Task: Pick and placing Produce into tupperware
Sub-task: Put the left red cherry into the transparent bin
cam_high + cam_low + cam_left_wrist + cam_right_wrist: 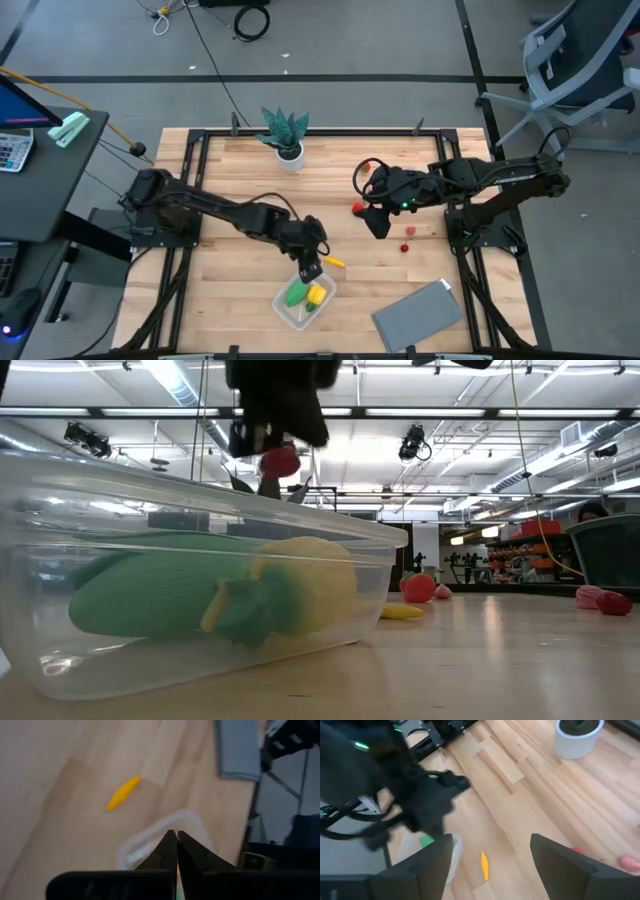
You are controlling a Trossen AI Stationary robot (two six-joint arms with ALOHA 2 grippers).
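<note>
The clear tupperware (303, 303) stands near the table's front edge and holds a green piece (296, 294) and a yellow piece (317, 296); it fills the low view (190, 610). My left gripper (311, 270) hangs over its far rim, shut and empty. A yellow piece (333, 262) lies on the table beside the box. My right gripper (379, 225) is open and empty near mid-table, next to a red piece (357, 209). Two more small red and pink pieces (406, 238) lie to the right of it. My left gripper holds nothing between its two fingers, which point down from above. Nothing sits at the fingers' free ends. In the left wrist view no held piece shows between the shut fingers.
A spiky green plant in a white pot (287, 137) stands at the table's far edge. A flat grey sheet (420, 315) lies at the front right. Bare wood lies to the left of the tupperware and between the two arms.
</note>
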